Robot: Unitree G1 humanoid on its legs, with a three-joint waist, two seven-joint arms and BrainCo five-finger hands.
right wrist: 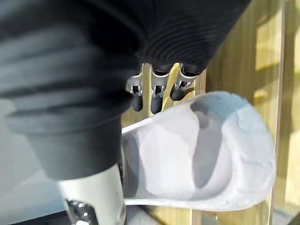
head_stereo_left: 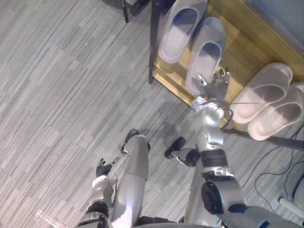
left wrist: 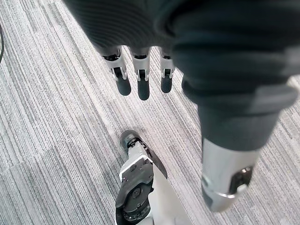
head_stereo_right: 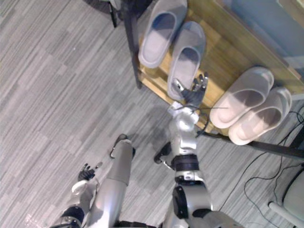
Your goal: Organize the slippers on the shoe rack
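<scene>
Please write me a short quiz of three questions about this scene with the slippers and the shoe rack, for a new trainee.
1. True or false: the shoe rack holds two grey slippers and two pale pink slippers.
2. Fill in: the left hand hangs open, holding nothing, over the ___.
3. Which is closest to the right hand? A) a grey slipper B) a pale pink slipper C) the left hand

Key: 1 true; 2 floor; 3 A.

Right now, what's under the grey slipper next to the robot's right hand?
The wooden shelf shows around the grey slipper by the right hand; whatever lies beneath its sole is covered.
</scene>
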